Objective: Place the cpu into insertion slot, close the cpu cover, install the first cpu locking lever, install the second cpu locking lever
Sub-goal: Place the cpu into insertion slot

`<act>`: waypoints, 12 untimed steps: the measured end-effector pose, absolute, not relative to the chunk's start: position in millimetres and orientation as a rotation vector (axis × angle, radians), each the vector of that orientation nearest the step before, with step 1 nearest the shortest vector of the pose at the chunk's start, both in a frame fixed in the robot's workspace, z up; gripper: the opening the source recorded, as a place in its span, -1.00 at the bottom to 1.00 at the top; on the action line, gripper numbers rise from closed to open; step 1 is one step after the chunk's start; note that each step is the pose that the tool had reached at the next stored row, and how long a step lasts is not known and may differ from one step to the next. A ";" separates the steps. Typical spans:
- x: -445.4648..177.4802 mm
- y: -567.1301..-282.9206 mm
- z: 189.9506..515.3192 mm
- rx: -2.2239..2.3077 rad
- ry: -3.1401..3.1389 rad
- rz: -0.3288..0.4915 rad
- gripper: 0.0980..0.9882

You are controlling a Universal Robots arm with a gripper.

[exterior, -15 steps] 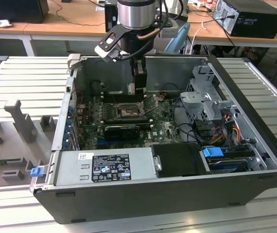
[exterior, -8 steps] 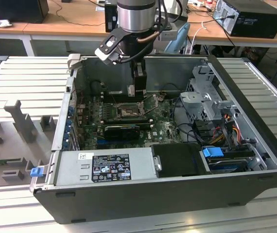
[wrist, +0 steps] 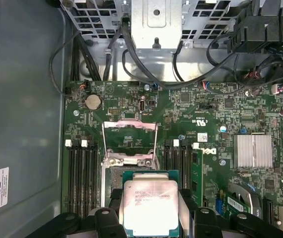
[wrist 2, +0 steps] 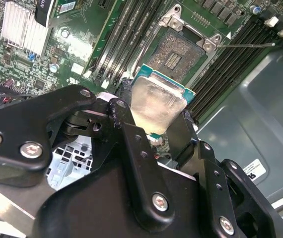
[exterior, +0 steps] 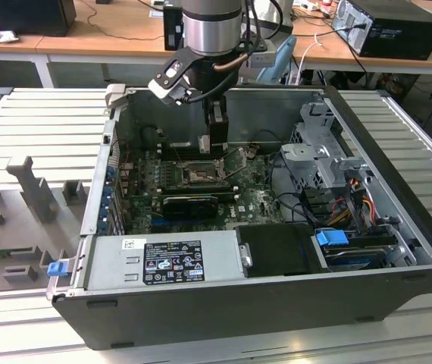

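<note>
What I judged most likely to go wrong was the cpu (wrist 2: 159,106) meeting the insertion slot (wrist 2: 181,54) crooked. If the chip arrived tilted or turned, a corner landing first could bend the fine contacts in the socket's dark centre. A slip was my other worry. I gripped only two opposite edges of a thin, smooth plate, and a nudge against the socket frame could twist it loose.

The cpu cover (wrist: 129,125) stood swung open just beyond my fingertips, and a locking lever (wrist 2: 246,45) lay out to one side of the socket. Neither barred the way, though drifting past the slot would strike the cover.

My gripper (wrist: 150,214) was clenched on the chip. The jaws were parted only by its width, and its silver face showed between them. The slot lay just ahead of and below the jaws, apart from the chip as far as I could tell.
</note>
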State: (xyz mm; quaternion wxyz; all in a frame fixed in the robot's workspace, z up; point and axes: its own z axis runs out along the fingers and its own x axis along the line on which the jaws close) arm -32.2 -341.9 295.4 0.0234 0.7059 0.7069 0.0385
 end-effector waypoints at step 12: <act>-32.2 -341.9 286.8 2.186 2.188 0.119 -0.03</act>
